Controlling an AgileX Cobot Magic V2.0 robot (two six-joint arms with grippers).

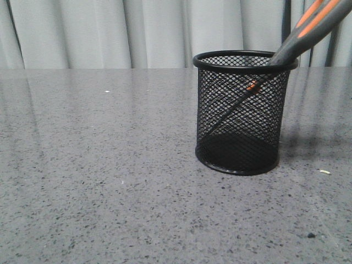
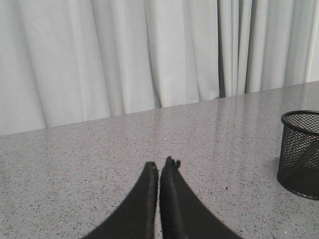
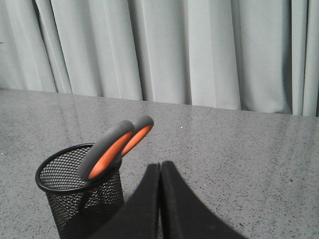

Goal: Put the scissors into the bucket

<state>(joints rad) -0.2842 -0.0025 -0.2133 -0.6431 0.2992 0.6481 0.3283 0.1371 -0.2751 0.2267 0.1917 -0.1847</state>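
Front view, near to far: bare grey table [image 1: 110, 209] fills the lower frame, with a small pale scrap [image 1: 325, 172] lower right. Bucket [image 1: 242, 113] stands upright, right of centre. Scissors [image 1: 286, 52] sit in it blades down, leaning on the rim, handles sticking out to the upper right corner. Wide open surface to the left; curtain [image 1: 137, 33] behind the far edge. Left gripper [image 2: 159, 167] pressed together, holding nothing, well apart from the bucket. Right gripper [image 3: 160, 167] pressed together, holding nothing, just beside it.
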